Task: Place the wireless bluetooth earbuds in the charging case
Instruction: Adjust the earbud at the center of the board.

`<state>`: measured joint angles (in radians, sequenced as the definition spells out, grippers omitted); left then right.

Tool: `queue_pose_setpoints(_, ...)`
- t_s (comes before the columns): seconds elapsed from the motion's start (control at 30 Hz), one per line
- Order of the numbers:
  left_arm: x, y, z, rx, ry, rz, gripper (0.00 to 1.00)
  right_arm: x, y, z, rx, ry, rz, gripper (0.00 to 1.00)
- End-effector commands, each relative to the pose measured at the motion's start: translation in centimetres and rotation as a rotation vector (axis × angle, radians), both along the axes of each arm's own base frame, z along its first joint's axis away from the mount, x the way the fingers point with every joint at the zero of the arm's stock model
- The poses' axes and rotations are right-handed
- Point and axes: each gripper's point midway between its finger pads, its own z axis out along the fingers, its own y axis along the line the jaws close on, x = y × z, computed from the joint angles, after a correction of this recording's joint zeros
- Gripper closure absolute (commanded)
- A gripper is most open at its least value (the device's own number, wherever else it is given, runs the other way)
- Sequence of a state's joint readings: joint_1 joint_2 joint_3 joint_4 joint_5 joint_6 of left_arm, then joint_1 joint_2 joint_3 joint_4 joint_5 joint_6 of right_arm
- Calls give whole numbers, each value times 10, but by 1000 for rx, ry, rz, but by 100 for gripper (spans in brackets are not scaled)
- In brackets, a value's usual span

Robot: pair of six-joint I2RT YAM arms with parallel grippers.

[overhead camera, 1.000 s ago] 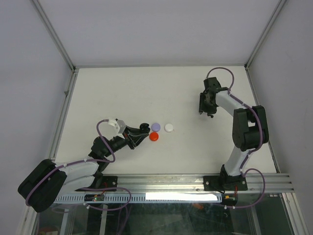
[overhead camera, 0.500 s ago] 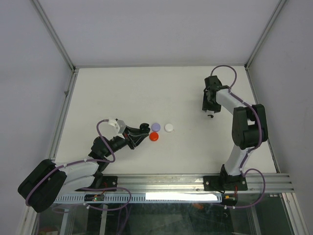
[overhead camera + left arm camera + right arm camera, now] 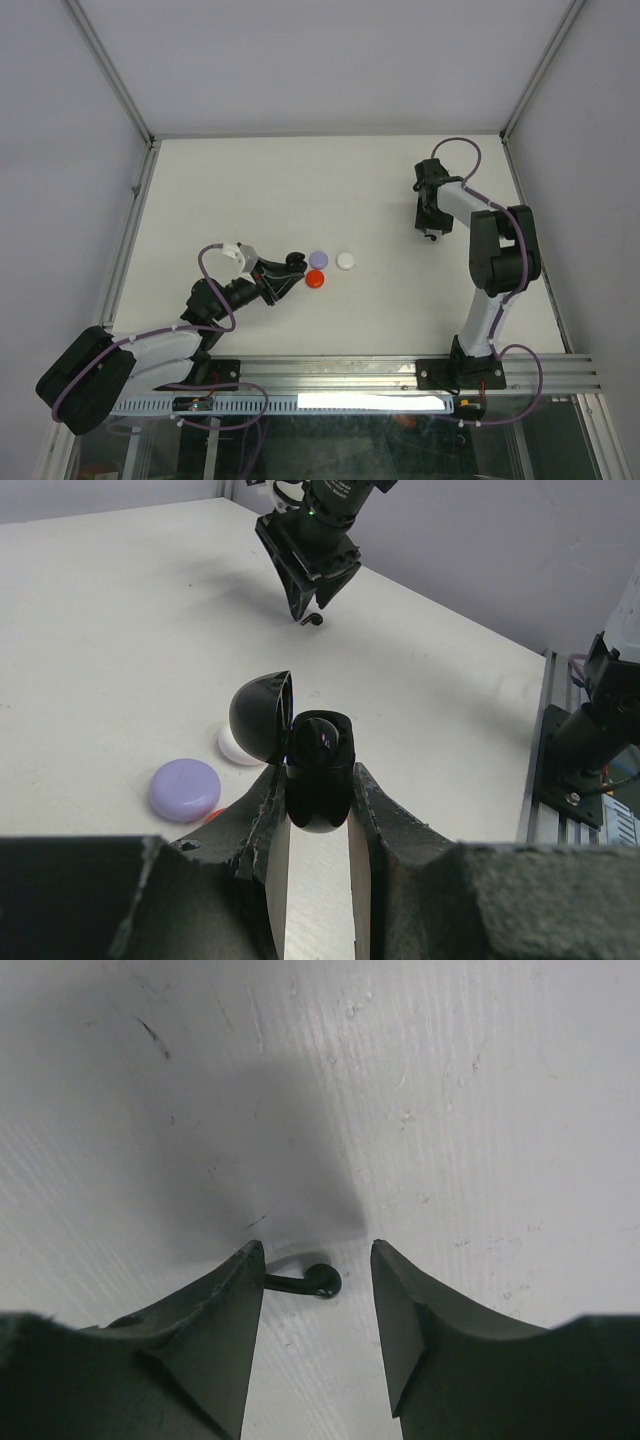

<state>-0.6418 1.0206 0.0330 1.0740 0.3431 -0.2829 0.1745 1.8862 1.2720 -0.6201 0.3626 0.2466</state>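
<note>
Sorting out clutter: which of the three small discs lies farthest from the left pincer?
The white disc; it sits beyond the purple disc and red disc, which lie close to the left pincer holding the charging case.

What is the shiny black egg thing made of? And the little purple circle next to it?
The charging case looks like glossy black hard plastic: its rounded shell and open lid show bright, mirror-like reflections. The purple disc looks like matte plastic, or maybe rubber: it has a soft, even sheen with no sharp glints. The pictures cannot settle which.
</note>
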Motion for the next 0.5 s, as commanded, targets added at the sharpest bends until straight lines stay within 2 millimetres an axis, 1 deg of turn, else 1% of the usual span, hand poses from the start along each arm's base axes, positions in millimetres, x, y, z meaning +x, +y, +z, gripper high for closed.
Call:
queue_pose_setpoints(0.0,-4,-4,20,-46,-45,-31,98,-3,-2,7,10,-38,-34,50)
queue_pose_setpoints(0.23,-4,-5,21,-47,-44,-35,98,-13,4,9,47,-28,-29,51)
queue_pose_setpoints(0.47,-5,-5,20,-50,-39,-41,98,-14,4,12,111,-37,-38,54)
